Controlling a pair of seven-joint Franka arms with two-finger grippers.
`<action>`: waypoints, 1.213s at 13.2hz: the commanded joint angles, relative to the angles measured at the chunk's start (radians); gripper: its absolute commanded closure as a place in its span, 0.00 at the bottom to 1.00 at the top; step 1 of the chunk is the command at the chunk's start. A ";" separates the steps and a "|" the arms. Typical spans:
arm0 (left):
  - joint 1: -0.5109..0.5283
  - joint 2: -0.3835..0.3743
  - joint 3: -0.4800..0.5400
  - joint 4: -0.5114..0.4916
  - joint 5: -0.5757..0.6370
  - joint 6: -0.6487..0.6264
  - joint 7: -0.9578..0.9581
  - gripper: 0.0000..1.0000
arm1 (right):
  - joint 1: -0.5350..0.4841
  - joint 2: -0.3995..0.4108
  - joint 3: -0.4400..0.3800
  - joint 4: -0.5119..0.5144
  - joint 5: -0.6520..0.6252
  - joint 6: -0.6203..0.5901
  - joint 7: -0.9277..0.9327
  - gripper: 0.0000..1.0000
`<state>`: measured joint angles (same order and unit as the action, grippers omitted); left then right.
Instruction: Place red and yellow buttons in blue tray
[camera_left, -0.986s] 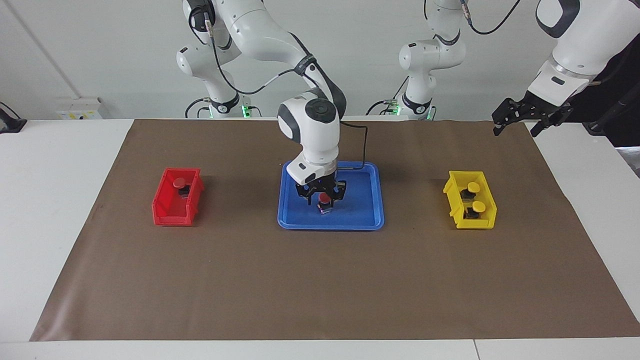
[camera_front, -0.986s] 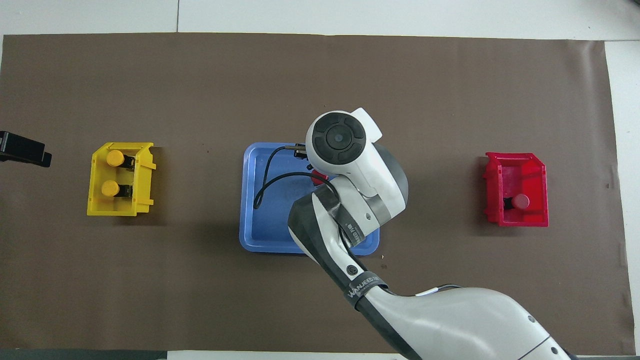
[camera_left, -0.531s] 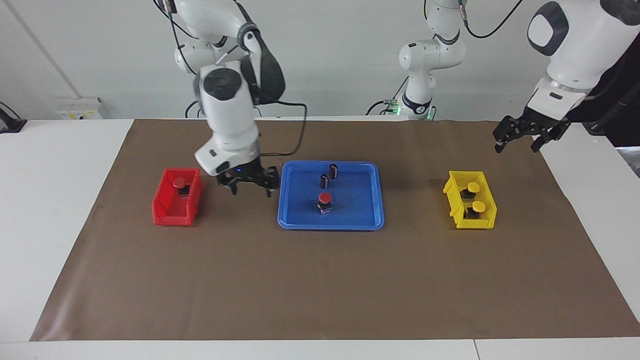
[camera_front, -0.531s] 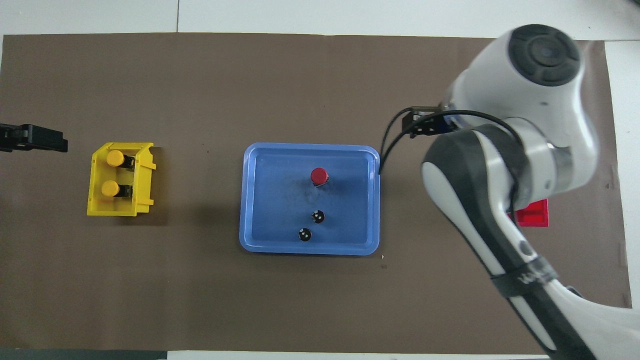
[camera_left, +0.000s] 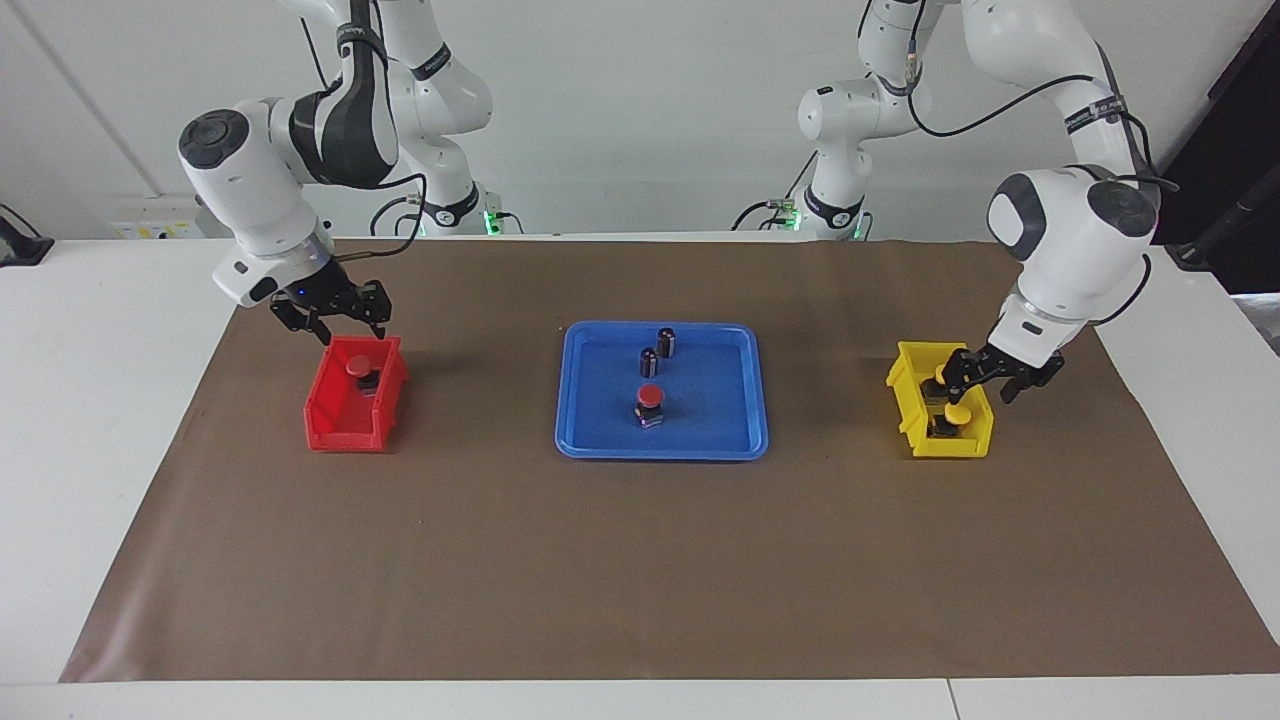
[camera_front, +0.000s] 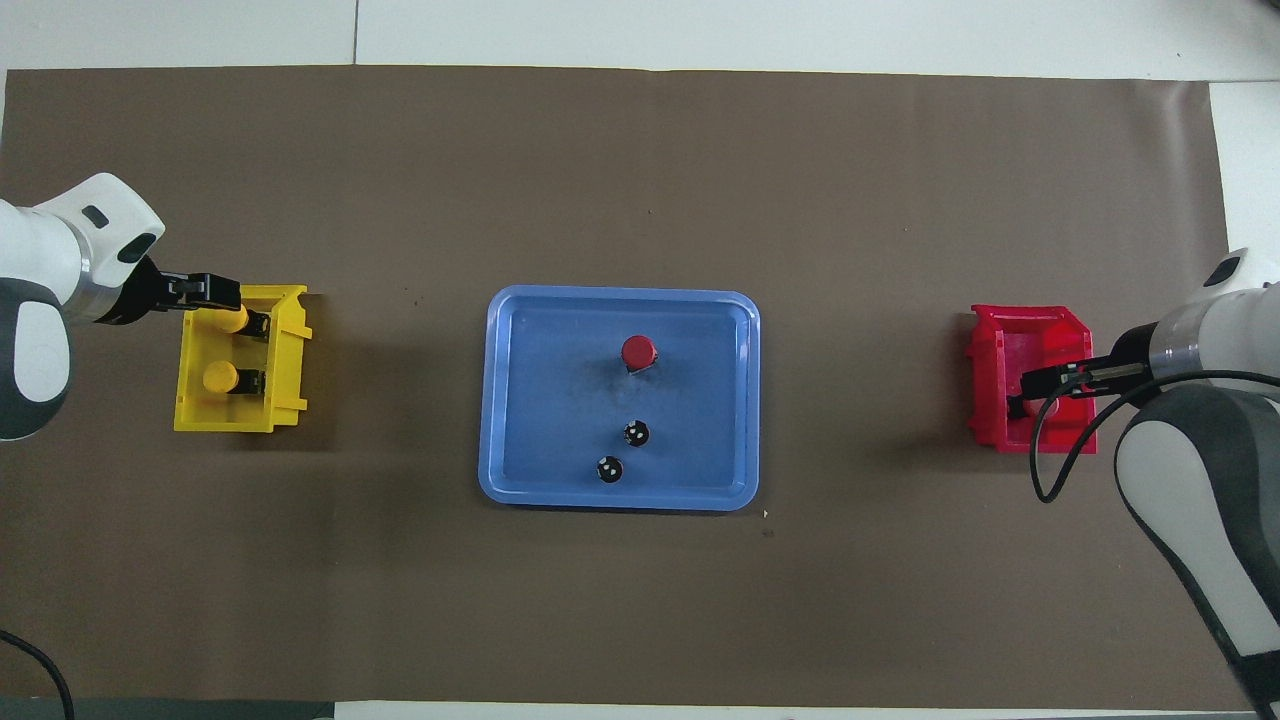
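One red button (camera_left: 650, 396) stands in the blue tray (camera_left: 740, 420) at mid-worktop, with two dark cylinders (camera_left: 658, 351) nearer the robots. A second red button (camera_left: 359, 368) sits in the red bin (camera_left: 340, 425); the right hand (camera_left: 331, 322) hangs over it, fingers spread, empty. Two yellow buttons (camera_left: 950, 395) sit in the yellow bin (camera_left: 912, 395); the left hand (camera_left: 985, 378) is over them, grip state unclear.

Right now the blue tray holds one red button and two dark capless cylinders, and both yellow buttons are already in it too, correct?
Not quite. The blue tray does hold one red button and two dark cylinders, but both yellow buttons are in the yellow bin, as the overhead view shows.
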<state>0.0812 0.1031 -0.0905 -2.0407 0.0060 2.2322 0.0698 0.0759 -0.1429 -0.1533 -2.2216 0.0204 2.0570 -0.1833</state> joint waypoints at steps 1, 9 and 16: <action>0.009 -0.002 -0.006 -0.030 0.019 0.040 -0.022 0.18 | -0.050 -0.006 0.015 -0.056 0.015 0.084 -0.062 0.33; -0.008 0.004 -0.006 -0.090 0.015 0.102 -0.048 0.22 | -0.068 0.042 0.015 -0.131 0.015 0.227 -0.062 0.36; -0.009 0.024 -0.009 -0.067 0.015 0.100 -0.077 0.98 | -0.087 0.040 0.015 -0.191 0.015 0.276 -0.082 0.39</action>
<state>0.0824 0.1270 -0.1025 -2.1158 0.0060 2.3383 0.0229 0.0146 -0.0832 -0.1523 -2.3698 0.0204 2.2955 -0.2261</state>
